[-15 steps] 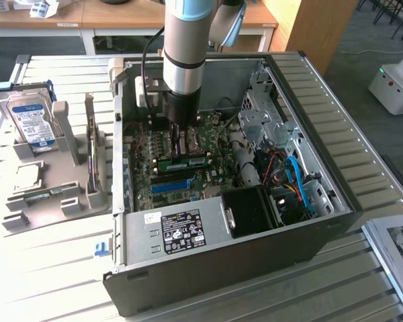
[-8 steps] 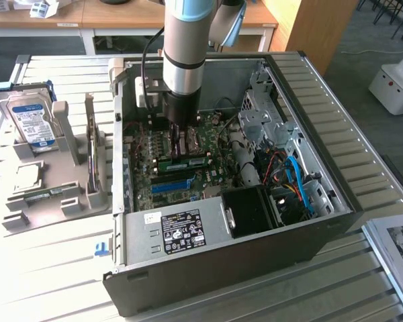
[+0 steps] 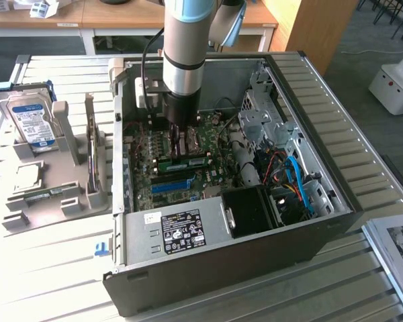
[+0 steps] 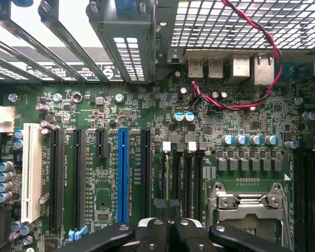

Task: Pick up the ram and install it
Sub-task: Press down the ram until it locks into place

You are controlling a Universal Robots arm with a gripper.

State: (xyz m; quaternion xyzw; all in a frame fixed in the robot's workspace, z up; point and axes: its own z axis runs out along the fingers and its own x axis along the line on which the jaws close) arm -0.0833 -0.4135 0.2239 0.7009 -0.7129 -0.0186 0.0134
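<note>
Open PC case (image 3: 309, 235) on slatted metal counter (image 3: 47, 268), desks behind. Gripper (image 3: 182, 144) down on motherboard (image 4: 94, 110), jaws together, pressing on ram (image 3: 185, 161) lying in its slot beside the CPU socket (image 4: 249, 202).

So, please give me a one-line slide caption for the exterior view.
Robot arm's hand lowered inside the open computer case, over the green ram on the motherboard.
</note>
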